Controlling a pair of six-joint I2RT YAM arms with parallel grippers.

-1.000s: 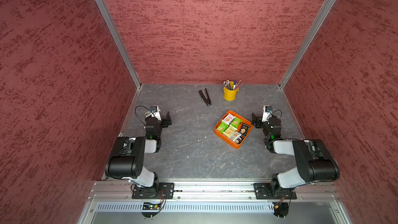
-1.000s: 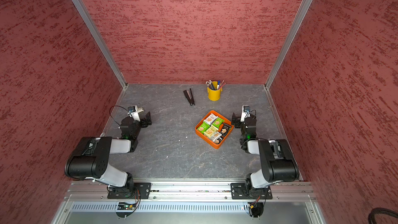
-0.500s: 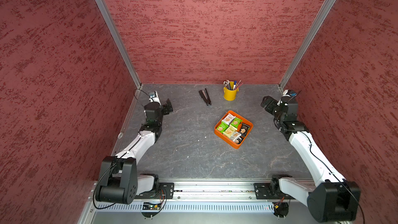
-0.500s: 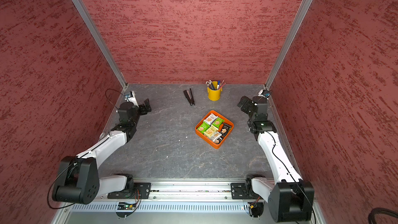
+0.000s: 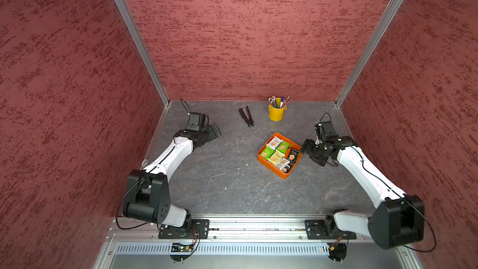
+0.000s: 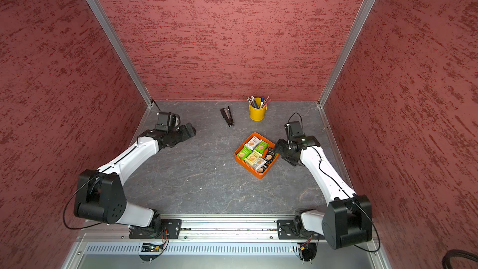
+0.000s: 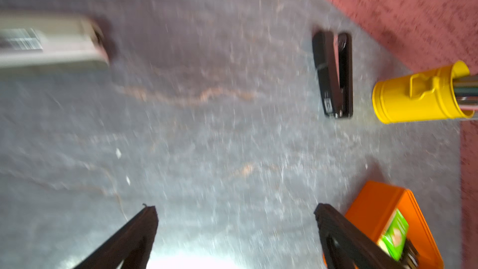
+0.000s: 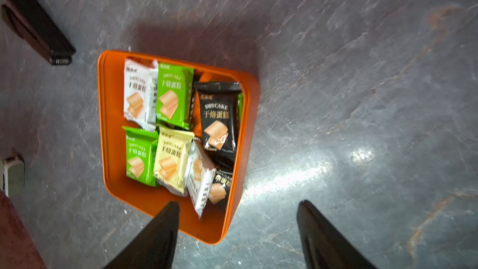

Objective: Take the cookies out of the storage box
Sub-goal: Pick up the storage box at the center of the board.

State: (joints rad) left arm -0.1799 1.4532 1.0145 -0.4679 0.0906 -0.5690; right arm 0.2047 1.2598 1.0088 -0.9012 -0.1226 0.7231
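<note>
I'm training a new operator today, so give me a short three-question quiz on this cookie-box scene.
1. True or false: all the cookies lie inside the storage box.
2. The right gripper is: A, open at the box's edge; B, shut on a packet.
3. What yellow thing stands beside the stapler?
Key: 1 true; 2 A; 3 the pen bucket.
</note>
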